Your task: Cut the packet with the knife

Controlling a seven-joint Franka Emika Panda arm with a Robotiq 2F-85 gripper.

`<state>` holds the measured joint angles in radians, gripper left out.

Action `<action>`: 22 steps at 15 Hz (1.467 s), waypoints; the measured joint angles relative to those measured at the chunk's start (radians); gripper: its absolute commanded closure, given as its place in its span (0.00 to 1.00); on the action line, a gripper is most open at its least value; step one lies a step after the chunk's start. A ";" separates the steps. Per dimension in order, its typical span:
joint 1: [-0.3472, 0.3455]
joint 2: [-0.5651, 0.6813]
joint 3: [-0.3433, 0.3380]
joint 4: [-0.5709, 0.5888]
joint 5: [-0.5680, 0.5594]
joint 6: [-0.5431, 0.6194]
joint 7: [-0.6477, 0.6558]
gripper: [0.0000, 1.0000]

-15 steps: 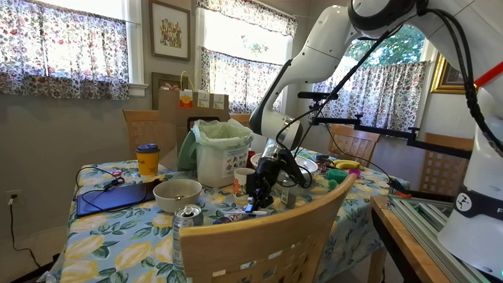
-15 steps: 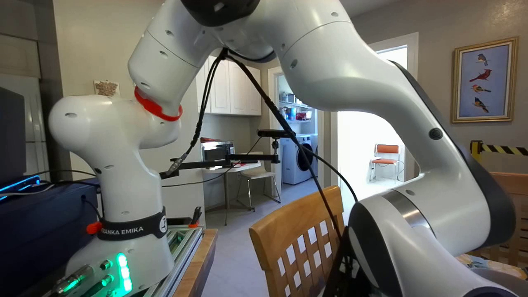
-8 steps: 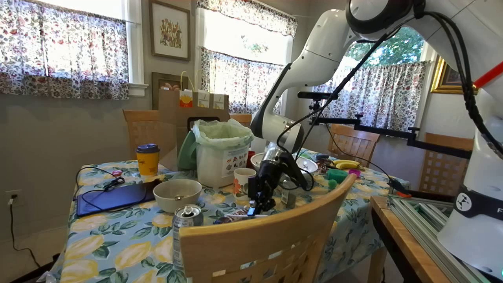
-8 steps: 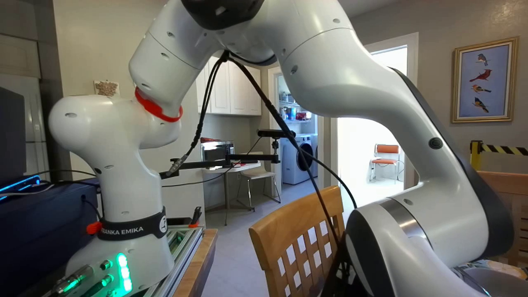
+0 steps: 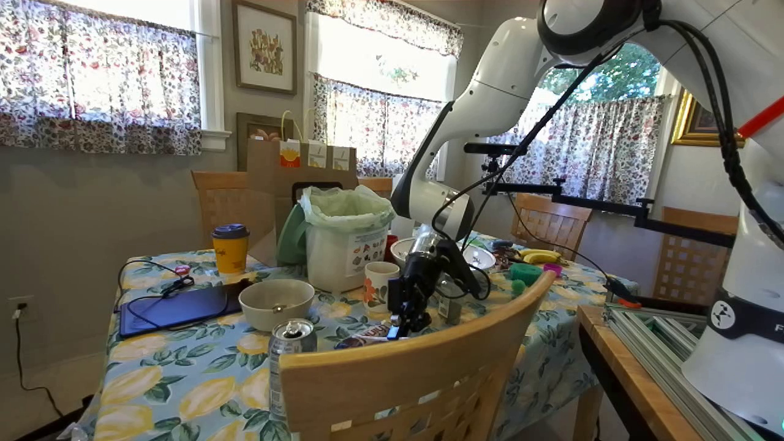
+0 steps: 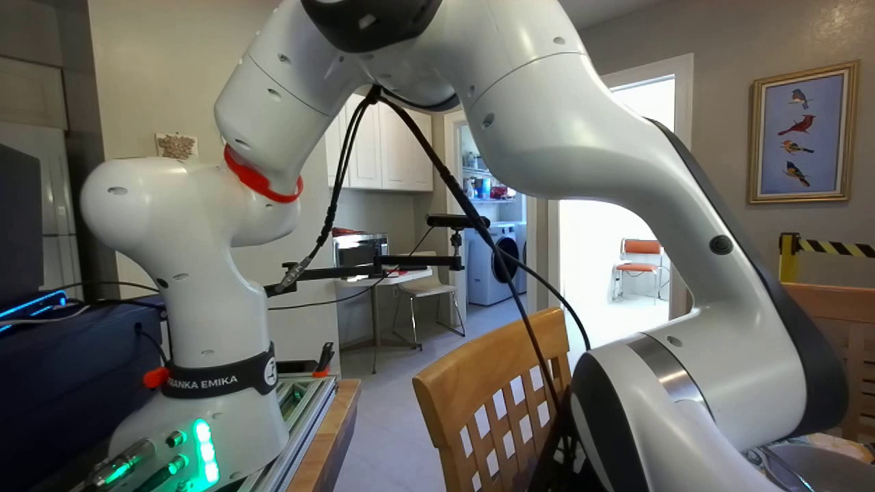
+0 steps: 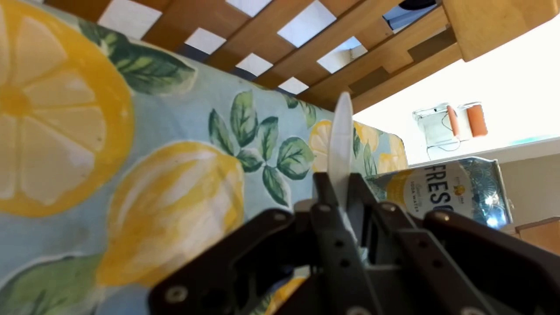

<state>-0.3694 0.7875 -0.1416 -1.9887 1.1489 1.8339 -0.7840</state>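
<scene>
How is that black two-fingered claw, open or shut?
Shut: in the wrist view, the claw clasps a slim white knife between its fingers.

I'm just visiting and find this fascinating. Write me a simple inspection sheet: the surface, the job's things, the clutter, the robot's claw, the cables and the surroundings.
Surface: lemon-print tablecloth, busy with objects.
Job's things: white knife, in hold; packet, partly hidden, so whether it is cut cannot be told.
Clutter: soda water can, bowl, yellow lidded cup, floral mug, bananas, lined bin.
Grippers: one gripper, closed on the white knife.
Cables: black cables along the robot arm; black cord looping over a flat blue device.
Surroundings: wooden chair close by; floral curtains; washing machine through a doorway.
</scene>
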 measured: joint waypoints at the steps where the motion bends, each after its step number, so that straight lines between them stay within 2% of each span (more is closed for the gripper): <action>1: 0.000 0.000 0.000 0.000 0.000 -0.004 0.000 0.97; 22: -0.001 0.002 -0.011 0.018 0.000 -0.009 0.000 0.97</action>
<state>-0.3708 0.7893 -0.1531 -1.9708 1.1490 1.8244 -0.7839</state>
